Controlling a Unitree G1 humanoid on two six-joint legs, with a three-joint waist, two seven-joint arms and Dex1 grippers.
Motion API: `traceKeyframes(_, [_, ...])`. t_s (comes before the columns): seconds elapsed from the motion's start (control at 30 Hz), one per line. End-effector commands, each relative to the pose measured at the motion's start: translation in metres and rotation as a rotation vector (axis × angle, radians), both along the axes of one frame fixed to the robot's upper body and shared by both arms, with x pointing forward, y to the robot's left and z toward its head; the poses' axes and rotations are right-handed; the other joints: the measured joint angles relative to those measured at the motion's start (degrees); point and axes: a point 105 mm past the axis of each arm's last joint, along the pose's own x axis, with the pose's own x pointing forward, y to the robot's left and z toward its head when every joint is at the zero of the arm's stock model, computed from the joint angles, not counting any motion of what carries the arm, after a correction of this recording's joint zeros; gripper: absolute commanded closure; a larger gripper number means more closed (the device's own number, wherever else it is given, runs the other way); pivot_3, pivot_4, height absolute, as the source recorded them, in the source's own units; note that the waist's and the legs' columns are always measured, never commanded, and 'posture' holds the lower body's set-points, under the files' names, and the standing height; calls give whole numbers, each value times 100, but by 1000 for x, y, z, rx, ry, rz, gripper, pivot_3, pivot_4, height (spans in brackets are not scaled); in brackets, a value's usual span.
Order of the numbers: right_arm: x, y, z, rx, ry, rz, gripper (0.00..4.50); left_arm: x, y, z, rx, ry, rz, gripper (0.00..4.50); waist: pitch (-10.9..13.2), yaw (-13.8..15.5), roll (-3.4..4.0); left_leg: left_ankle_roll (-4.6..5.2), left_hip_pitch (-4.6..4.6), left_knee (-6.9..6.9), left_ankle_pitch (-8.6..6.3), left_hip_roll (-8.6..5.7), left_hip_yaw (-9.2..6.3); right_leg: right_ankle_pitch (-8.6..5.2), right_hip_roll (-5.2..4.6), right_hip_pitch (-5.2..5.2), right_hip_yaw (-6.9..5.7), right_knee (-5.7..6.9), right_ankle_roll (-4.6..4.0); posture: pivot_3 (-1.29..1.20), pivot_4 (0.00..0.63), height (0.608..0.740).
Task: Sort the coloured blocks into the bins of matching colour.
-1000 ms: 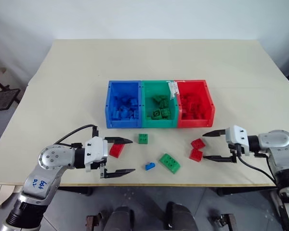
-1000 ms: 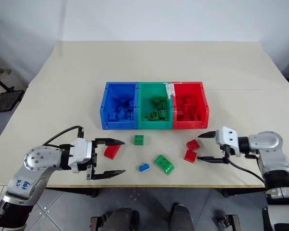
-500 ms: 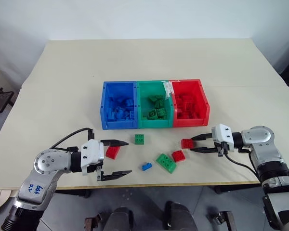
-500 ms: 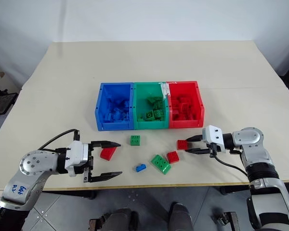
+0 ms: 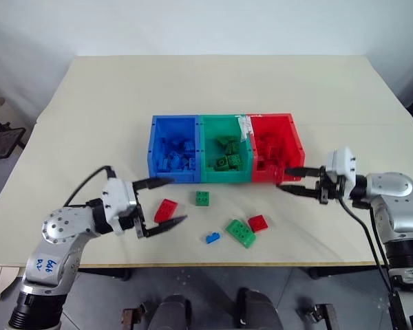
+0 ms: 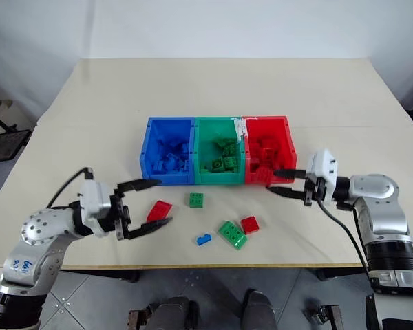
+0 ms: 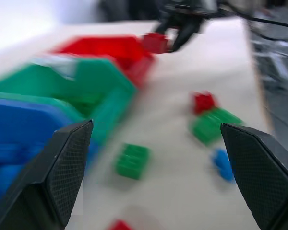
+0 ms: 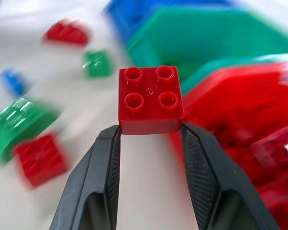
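The left gripper (image 5: 164,203) sits at the near left, pointing right and roughly level, its two black fingers spread wide with nothing between them. The right gripper (image 5: 284,179), further right, points left with its fingers clamped on a red square block (image 8: 150,99).

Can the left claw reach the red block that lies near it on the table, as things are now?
Probably yes. The left claw is open, and the red block lies flat on the table below its fingers, with nothing on it or crowding it.
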Motion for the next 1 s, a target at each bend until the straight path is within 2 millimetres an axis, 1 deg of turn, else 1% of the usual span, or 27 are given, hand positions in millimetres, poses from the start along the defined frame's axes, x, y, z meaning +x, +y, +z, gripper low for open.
traceKeyframes(0.03, [31, -12, 36, 56, -84, -210, 3056, 2, 7, 10, -33, -26, 53, 0, 1, -29, 3, 0, 0, -1, 0, 0, 6, 0, 0, -4, 4, 1, 0, 0, 150, 740])
traceKeyframes(0.1, [38, -11, 37, 61, -60, -234, 3056, 2, 7, 9, -32, -16, 55, 0, 1, -20, 2, -2, 1, -3, -1, 1, 7, 0, 0, -12, 5, 15, 0, 0, 150, 740])
traceKeyframes(0.17, [44, -11, 38, 55, -60, -261, 2305, 2, 7, 9, -25, -17, 57, 0, 1, 14, 2, -4, -2, -6, -2, 1, 2, 0, 0, -18, 2, 21, 0, 0, 150, 740])
traceKeyframes(0.23, [43, -5, 41, 63, -70, -241, 1676, 2, 9, 8, -17, -17, 61, 0, 1, 30, 2, -3, -10, -6, -3, -1, 1, 0, 0, -23, 0, 20, 0, 0, 150, 740])
traceKeyframes(0.33, [35, -2, 41, 64, -71, -201, 621, 2, 11, 6, -5, -14, 64, 0, 1, 23, 2, -2, -19, -5, -4, -3, 4, 0, -1, -36, 1, 20, 1, 0, 150, 740])
traceKeyframes(0.4, [28, -8, 41, 61, -85, -191, 18, 1, 11, 4, 9, -4, 49, 0, 1, 11, 2, -2, -19, -6, -4, -1, 4, 0, -1, -37, 1, 21, 1, 0, 150, 740])
traceKeyframes(0.43, [25, -10, 41, 60, -92, -188, 18, 1, 10, 3, 15, 0, 42, 0, 1, 12, 2, -2, -19, -6, -4, -1, 5, 0, -1, -37, 1, 22, 1, 0, 150, 740])
traceKeyframes(0.5, [12, -16, 40, 64, -81, -155, 18, -2, 8, -2, 47, 35, -8, 0, 1, 21, 2, -1, -19, -6, -4, -2, 7, 0, -1, -37, 2, 23, 1, 0, 150, 740])
traceKeyframes(0.6, [-10, -23, 38, 73, -55, -118, 18, -2, 5, -11, 143, 3, -47, 0, 1, 48, 2, -1, -19, -6, -4, -2, 7, 0, -1, -37, 1, 23, 1, 0, 150, 740])
traceKeyframes(0.67, [-27, -27, 33, 59, -29, -91, 18, -3, 2, -15, 163, 16, -78, 0, 1, 59, 2, -1, -18, -6, -4, -2, 13, 0, -1, -37, 4, 22, 1, 0, 150, 740])
traceKeyframes(0.73, [-43, -34, 21, -11, -11, -74, 18, -2, -2, -19, 182, 33, -100, 0, 2, 94, 2, -1, -15, -5, -4, -1, 15, 0, 0, -35, 5, 24, 1, 0, 150, 740])
traceKeyframes(0.8, [-59, -53, 0, -151, 17, -74, 18, -3, -11, -26, 241, 27, -147, 0, 2, 146, 2, -1, -13, -4, -4, -1, 18, 0, 0, -35, 7, 25, 1, 0, 150, 740])
traceKeyframes(0.83, [-65, -69, -10, -203, 32, -93, 18, -7, -18, -31, 285, 16, -204, 0, 1, 155, 2, 0, -13, -2, -4, -2, 21, 0, 0, -33, 10, 23, 1, 0, 150, 740])
traceKeyframes(0.87, [-69, -84, -16, -226, 60, -130, 18, -8, -26, -32, 287, 15, -239, 0, 1, 173, 1, 0, -12, -2, -4, -4, 23, 0, 0, -32, 12, 22, 1, 0, 150, 740])
traceKeyframes(0.9, [-70, -95, -21, -256, 70, -156, 18, -8, -31, -31, 272, 13, -255, 0, 2, 179, 1, 3, -10, 0, -5, -6, 24, 0, -1, -26, 14, 16, 1, 0, 150, 740])
traceKeyframes(0.93, [-70, -98, -23, -286, 61, -163, 18, -7, -33, -30, 261, 11, -264, 0, 2, 167, 1, 6, -9, 1, -6, -7, 29, 0, -1, -20, 15, 6, 1, 0, 150, 740])
traceKeyframes(1.0, [-68, -100, -28, -334, 55, -148, 18, -6, -32, -30, 266, 6, -270, 0, 2, 112, 1, 10, -7, 1, -4, -6, 42, 0, -1, -17, 25, -8, 0, 0, 150, 740])
